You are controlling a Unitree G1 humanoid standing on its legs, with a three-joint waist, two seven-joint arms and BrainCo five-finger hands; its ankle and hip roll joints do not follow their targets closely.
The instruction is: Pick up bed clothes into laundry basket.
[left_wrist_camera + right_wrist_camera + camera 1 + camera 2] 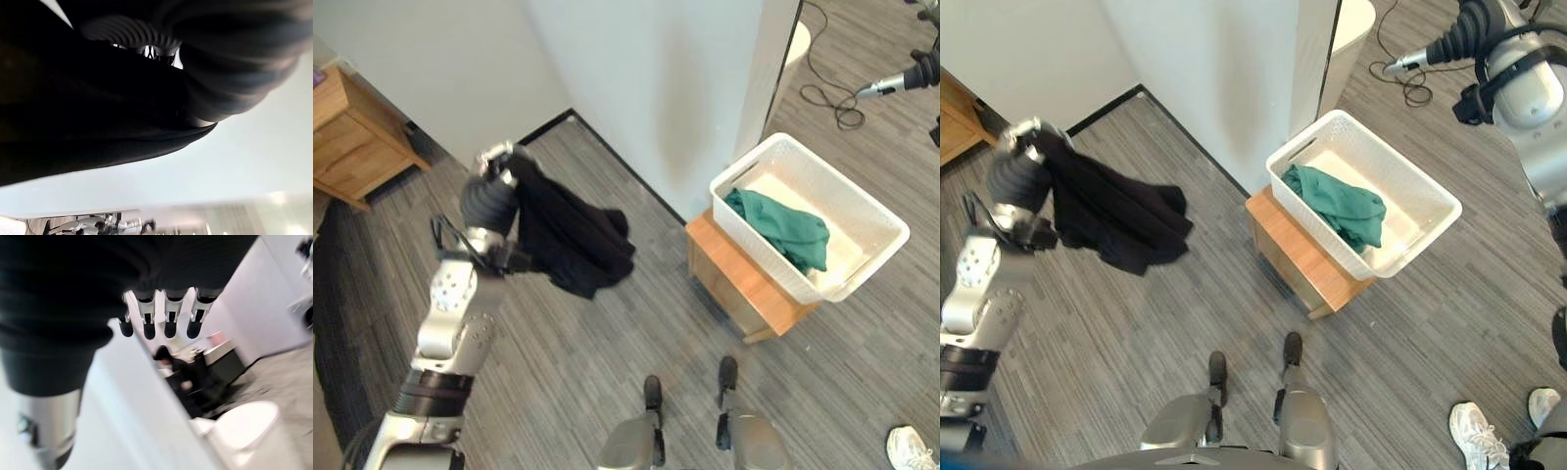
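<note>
The left hand (497, 162) is raised on the robot's left side with a black garment (570, 235) gathered at it and hanging free above the grey plank floor (607, 362). The cloth covers the fingers in the left wrist view, but they are curled round the garment. The right hand (1408, 62) is held high on the robot's right, away from the work, fingers straight and apart, holding nothing.

The white laundry basket (881, 227) stands on a low wooden stand (734, 279) well to the right of the hanging garment; a green garment (781, 227) already lies inside.

Judgement: the step in hand is the carry to the basket. The garment's trailing edge should clear the near rim before release, and the release should occur over the basket's bare part, lest cloth drape over the wall
</note>
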